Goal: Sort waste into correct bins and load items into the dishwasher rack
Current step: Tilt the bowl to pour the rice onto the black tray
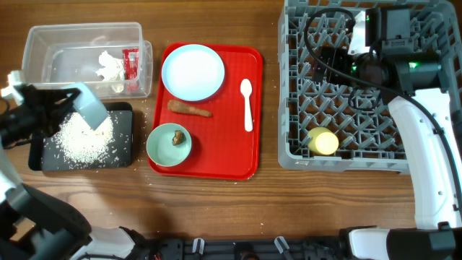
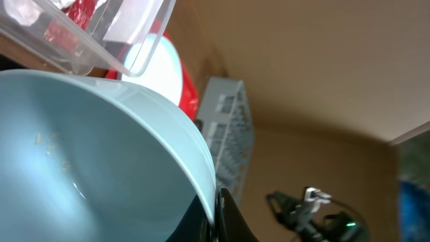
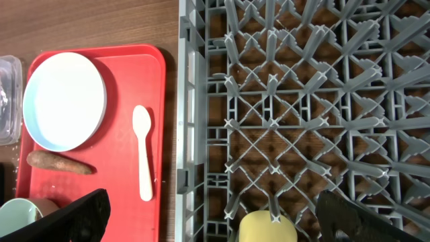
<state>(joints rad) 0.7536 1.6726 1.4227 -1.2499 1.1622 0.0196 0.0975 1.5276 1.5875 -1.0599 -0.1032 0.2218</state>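
Note:
My left gripper [image 1: 66,107] is shut on the rim of a pale blue-green bowl [image 1: 91,108], held tilted over the black tray [image 1: 124,153], where white rice [image 1: 81,137] lies in a heap. In the left wrist view the bowl [image 2: 87,168] fills the lower left of the frame, its rim pinched between the fingers [image 2: 216,216]. The clear tub [image 1: 43,43] holds tissue [image 1: 110,66] and the red-and-white wrapper [image 1: 131,63]. My right gripper [image 1: 333,59] is open and empty above the grey rack [image 1: 289,108], which holds the yellow cup [image 1: 323,141]. In the right wrist view the open fingers [image 3: 228,222] straddle the cup [image 3: 267,227].
The red serving tray [image 1: 245,162] carries the pale blue plate [image 1: 192,72], the white spoon [image 1: 247,105], the orange-brown stick [image 1: 189,108] and a second bowl [image 1: 160,148] with a brown lump [image 1: 177,137]. A few rice grains lie on the wood beside the black tray.

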